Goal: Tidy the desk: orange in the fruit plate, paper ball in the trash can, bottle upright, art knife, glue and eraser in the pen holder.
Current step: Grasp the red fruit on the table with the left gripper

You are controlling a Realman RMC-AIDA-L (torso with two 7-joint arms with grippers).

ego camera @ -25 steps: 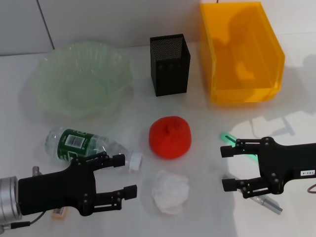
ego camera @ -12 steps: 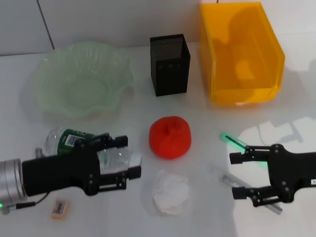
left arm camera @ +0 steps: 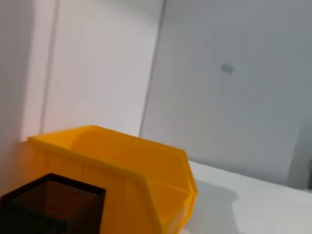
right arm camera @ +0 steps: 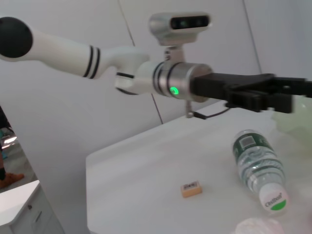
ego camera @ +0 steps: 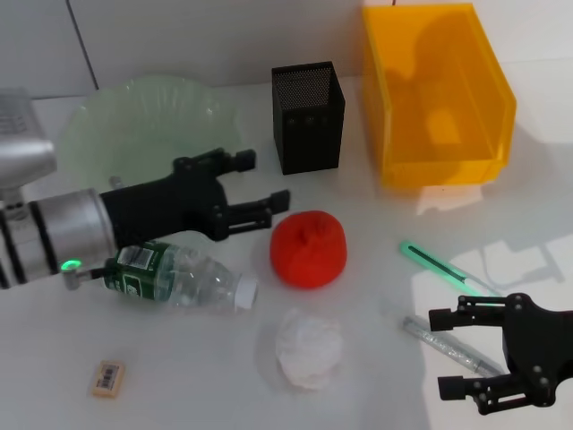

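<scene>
Bottle (ego camera: 175, 276) lies just below the left claw (ego camera: 260, 188), spread empty; right claw (ego camera: 458, 354) gapes empty too.

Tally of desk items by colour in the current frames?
Orange/red: 3 – trash can, orange, eraser
Green: 2 – fruit plate, green pen-like stick
Black: 1 – pen holder
White: 1 – paper ball
Clear: 2 – bottle, clear stick
Total: 9
</scene>
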